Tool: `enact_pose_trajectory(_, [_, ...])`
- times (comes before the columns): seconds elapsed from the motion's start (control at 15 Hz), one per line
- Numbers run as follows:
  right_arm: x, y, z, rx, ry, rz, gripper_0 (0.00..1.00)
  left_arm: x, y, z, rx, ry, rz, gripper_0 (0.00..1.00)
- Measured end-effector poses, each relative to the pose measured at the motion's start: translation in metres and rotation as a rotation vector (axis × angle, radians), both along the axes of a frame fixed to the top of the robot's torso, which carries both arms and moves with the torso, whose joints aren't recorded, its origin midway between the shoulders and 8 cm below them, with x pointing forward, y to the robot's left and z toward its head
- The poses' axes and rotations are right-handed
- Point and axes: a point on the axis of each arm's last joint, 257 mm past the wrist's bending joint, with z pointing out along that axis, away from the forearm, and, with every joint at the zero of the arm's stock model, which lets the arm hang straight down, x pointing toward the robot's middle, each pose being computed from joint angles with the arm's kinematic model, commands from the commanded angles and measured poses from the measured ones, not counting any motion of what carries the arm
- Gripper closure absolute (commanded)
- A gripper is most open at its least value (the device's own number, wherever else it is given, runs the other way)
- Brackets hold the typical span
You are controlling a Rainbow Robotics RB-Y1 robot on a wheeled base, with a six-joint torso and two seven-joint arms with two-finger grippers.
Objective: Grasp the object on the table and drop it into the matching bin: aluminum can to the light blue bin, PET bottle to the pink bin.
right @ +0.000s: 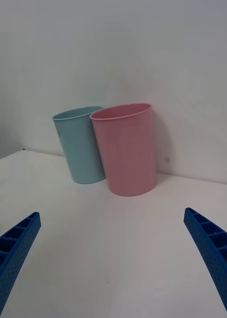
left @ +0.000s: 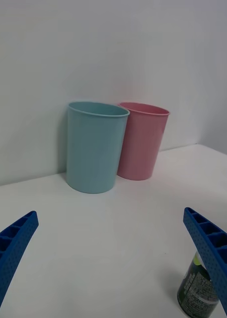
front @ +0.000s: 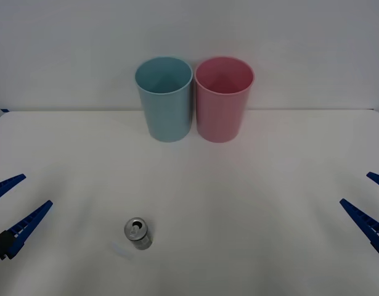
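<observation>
You've got the aluminum can point(front: 138, 233) standing upright on the table point(front: 251, 203), near side, left of centre, well apart from both bins. Light blue bin point(front: 164, 98) and pink bin point(front: 224, 98) stand side by side at the far edge by the wall, blue on the left. Left gripper point(front: 9, 209) low at the left edge, fingers spread, nearest the can. Right gripper point(front: 373, 206) at the right edge, fingers also spread. Both hold nothing.

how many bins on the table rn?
2. The tall light blue plastic bin and the tall pink plastic bin stand upright side by side at the far edge of the white table, blue on the robot's left. Nothing in view could hide another.
</observation>
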Motion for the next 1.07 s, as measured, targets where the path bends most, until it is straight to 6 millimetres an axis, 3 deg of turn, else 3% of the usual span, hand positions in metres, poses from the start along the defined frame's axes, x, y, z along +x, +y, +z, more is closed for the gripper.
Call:
enact_pose_trajectory(0.53, [0.000,0.000,0.000,0.000,0.000,0.000,0.00,0.000,0.009,0.005,-0.042,-0.011,0.028,0.00])
enact_pose_trajectory(1.07, [0.000,0.000,0.000,0.000,0.000,0.000,0.00,-0.022,0.021,-0.018,0.055,0.061,0.005,0.00])
